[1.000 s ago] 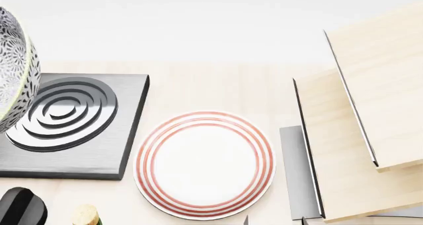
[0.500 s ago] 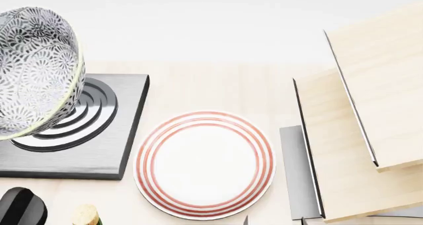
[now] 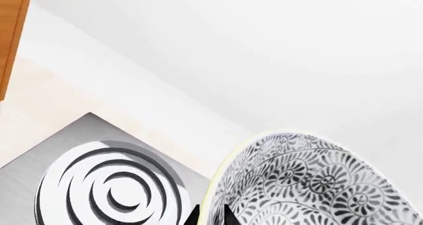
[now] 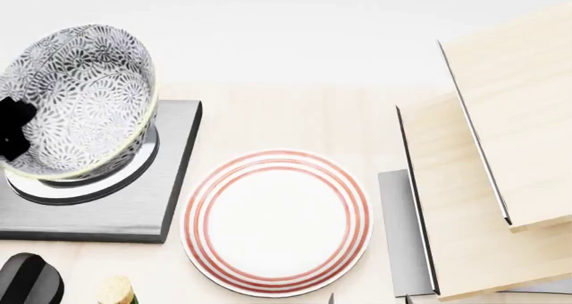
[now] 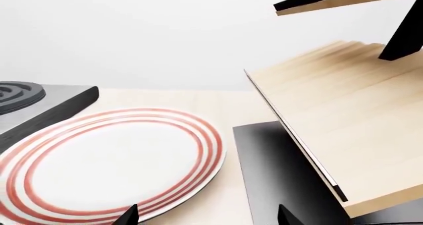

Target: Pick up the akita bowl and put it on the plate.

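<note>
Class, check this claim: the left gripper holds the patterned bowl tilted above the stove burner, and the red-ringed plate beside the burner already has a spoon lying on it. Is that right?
Not quite. The left gripper does hold the akita bowl tilted above the stove burner, but the plate carries nothing: no spoon lies on it. The head view shows its whole face bare, and the right wrist view agrees.

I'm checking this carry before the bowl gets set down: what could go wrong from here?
1. The akita bowl hangs tilted, held only at its rim by the left gripper; it might slip or swing.
2. It is above the stove burner, not yet over the plate; an early release would likely land it on the burner.
3. Set down tilted, it may tip or roll off the flat plate.
</note>
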You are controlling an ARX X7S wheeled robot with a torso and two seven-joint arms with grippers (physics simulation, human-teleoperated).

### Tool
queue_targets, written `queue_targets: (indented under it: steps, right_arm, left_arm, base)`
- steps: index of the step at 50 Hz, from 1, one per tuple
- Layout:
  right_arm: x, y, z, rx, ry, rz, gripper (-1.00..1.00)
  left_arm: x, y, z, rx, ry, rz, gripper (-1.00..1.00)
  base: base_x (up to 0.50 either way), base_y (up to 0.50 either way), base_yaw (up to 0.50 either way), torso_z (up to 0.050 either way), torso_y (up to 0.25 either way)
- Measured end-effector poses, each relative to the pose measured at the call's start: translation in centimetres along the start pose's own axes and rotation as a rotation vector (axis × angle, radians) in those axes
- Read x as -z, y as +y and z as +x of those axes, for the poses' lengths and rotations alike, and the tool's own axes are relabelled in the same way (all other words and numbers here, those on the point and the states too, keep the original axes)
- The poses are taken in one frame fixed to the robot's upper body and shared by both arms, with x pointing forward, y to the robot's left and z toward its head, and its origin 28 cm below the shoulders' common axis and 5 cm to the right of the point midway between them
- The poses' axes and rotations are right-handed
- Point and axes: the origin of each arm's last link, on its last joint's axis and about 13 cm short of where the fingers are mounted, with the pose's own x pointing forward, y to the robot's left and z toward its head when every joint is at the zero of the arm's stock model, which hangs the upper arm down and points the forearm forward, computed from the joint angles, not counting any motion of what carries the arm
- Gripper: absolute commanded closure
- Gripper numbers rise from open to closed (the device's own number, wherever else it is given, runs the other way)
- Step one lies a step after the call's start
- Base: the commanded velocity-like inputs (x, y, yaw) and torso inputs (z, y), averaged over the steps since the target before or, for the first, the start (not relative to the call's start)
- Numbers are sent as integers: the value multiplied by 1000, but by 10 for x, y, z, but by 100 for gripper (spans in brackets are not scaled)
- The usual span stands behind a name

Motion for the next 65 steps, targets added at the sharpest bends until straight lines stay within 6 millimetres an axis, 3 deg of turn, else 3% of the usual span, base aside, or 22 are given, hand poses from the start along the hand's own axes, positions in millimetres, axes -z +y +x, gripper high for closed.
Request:
queue_targets:
  steps: [28, 65]
  right_arm:
    - [1, 0, 0, -9, 5, 5, -100]
    - [3, 1, 0, -12, 12, 5, -100]
  left_arm:
    - [12, -21, 30, -65, 117, 138, 100]
    - [16, -41, 44, -79, 209, 235, 100]
  base:
    - [0, 0, 0, 0, 0]
    - [0, 0, 0, 1, 1]
